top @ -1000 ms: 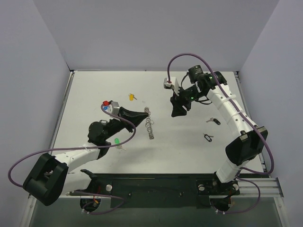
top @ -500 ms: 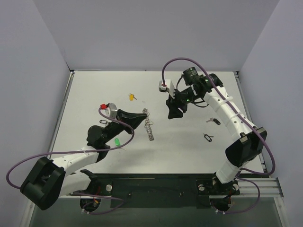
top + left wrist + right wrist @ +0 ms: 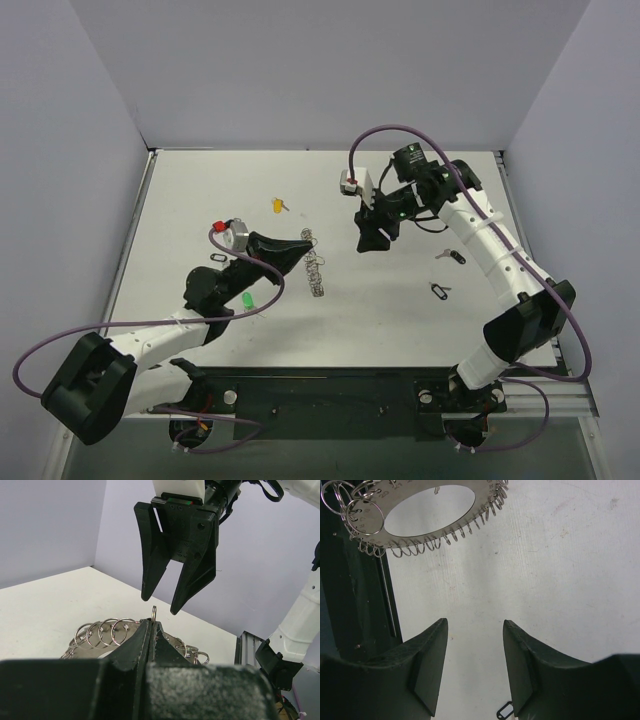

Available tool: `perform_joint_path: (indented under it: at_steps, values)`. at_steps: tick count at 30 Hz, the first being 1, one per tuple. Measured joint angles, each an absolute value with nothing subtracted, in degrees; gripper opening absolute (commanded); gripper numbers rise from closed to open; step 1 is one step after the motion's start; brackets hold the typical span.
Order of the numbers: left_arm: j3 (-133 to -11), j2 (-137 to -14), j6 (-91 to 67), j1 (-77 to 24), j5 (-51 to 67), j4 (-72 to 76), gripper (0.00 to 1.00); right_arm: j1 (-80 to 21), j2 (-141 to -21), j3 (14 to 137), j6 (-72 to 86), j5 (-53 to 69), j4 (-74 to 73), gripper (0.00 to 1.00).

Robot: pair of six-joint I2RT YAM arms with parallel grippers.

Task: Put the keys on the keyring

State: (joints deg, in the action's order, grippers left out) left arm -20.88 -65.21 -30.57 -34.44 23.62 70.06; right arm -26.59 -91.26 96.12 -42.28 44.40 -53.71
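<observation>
The keyring (image 3: 316,268) is held on edge well above the desk (image 3: 400,320). In the top view it is a thin line, its long axis running from the arm bases toward the back wall and leaning slightly left at the far end. Its flat face is turned toward the right gripper (image 3: 372,244). In the right wrist view that face (image 3: 379,530) shows as a plate with an open oval centre, coil loops round its rim and a bunch of small split rings at one end.

The left gripper (image 3: 303,247) reaches the keyring from its left. In the left wrist view the left gripper (image 3: 151,625) has its jaws pressed together, clamped on the ring's edge, with the split rings (image 3: 102,630) fanned out just beyond the fingertips.

The right gripper hangs to the right of the keyring, apart from it, pointing down. From the left wrist it (image 3: 160,605) hangs above the ring with its jaws moderately apart. Its own camera shows desk surface and a dark key head between the parted fingers (image 3: 427,665).

A yellow-headed key (image 3: 279,206) lies left of the keyring on its far side. A green-headed key (image 3: 246,299) lies left of it on the near side, beside the left arm. Two dark-headed keys (image 3: 451,256) (image 3: 440,291) lie well to the ring's right.
</observation>
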Motion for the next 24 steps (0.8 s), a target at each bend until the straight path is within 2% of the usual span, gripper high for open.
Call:
perform_joint_path:
  at_steps: [6, 12, 24]
  values:
    - [-20.9, -65.6, -30.5, -34.9, 23.4, 70.5, 0.0, -26.8, -91.3, 96.3, -42.1, 44.5, -53.8, 0.44]
    - [-20.9, -67.0, -30.5, -35.0, 23.3, 71.4, 0.0, -28.4, -93.1, 101.6, -41.6, 45.2, -53.6, 0.44]
    - [-22.5, -72.0, -30.7, -35.7, 23.0, 72.0, 0.0, -32.1, -96.5, 105.6, -40.4, 47.3, -52.9, 0.37]
